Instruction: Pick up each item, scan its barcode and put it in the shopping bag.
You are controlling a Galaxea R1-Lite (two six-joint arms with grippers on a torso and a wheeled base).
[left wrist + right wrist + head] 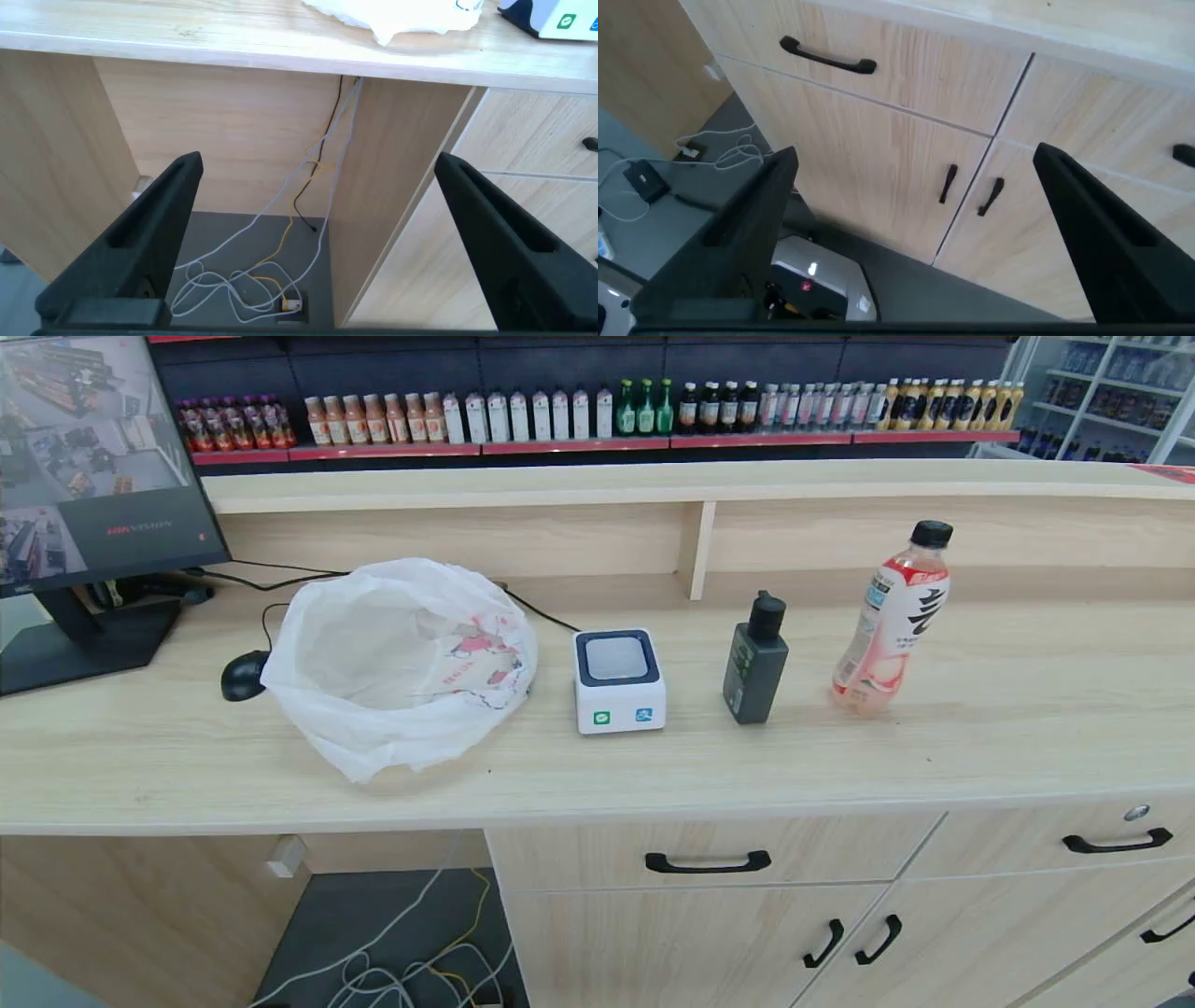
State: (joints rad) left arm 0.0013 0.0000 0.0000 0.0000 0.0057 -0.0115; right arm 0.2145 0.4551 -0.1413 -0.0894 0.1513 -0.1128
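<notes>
Head view, two bottles (755, 663) (892, 621) (upright), one bag (373, 737)

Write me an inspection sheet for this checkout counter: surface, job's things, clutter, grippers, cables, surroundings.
Surface: light wooden counter, no spills seen.
Job's things: white shopping bag open, left of the scanner; dark bottle and pink drink bottle upright right of it, standing apart.
Clutter: mouse against the bag's left side; monitor at far left.
Grippers: left gripper and right gripper open, empty, just above counter height, facing the cabinet.
Cables: black cable behind the bag; loose cables on the floor under the counter.
Surroundings: drawers below; shelf of drinks behind.
</notes>
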